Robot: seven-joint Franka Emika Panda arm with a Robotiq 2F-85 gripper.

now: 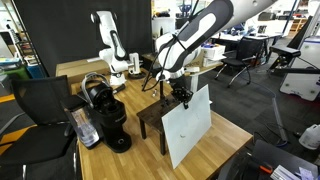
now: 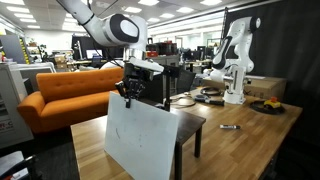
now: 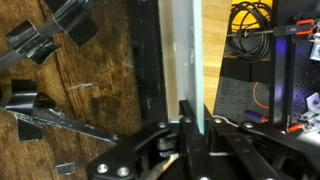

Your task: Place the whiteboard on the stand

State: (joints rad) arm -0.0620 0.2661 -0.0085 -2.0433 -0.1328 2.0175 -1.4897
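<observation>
1. Wrist view: my tool is clamped on the upper edge of the thin, smooth white whiteboard.
2. In both exterior views I see it tilted, just beside the dark, flat-topped stand, over the pale wooden desk.

The whiteboard — thin, plain white, frameless, nearly square — stands almost upright on edge, slightly tilted, just beside the stand; the gripper pinches its top edge; in the wrist view it shows edge-on as a pale strip. The stand — low, dark, flat-topped, with straight legs — sits upright on the light wooden tabletop.
</observation>
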